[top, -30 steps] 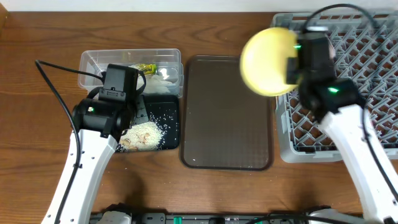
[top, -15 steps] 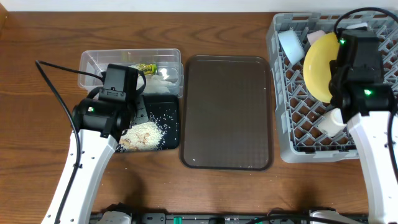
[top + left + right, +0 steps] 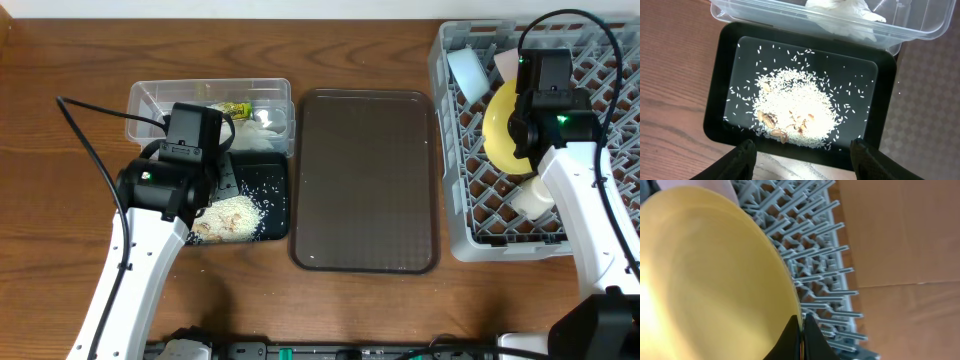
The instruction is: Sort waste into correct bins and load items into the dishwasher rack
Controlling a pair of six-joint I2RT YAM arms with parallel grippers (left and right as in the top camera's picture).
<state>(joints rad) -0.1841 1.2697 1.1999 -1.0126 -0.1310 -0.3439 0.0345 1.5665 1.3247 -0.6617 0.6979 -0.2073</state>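
Your right hand is clamped on the rim of the yellow plate. The plate is tilted nearly on edge over the grey dishwasher rack, near the light blue bowl. Your left hand hovers, fingers apart, above the black tray, with the rice scraps directly beneath.

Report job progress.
Done: whitish rice scraps in the black tray; crumpled white tissue and green-yellow wrapper in the clear plastic tub; light blue bowl and small white cup in the grey lattice rack. In hand: right tool grips the round yellow plate at the rack. Left: releasing it.
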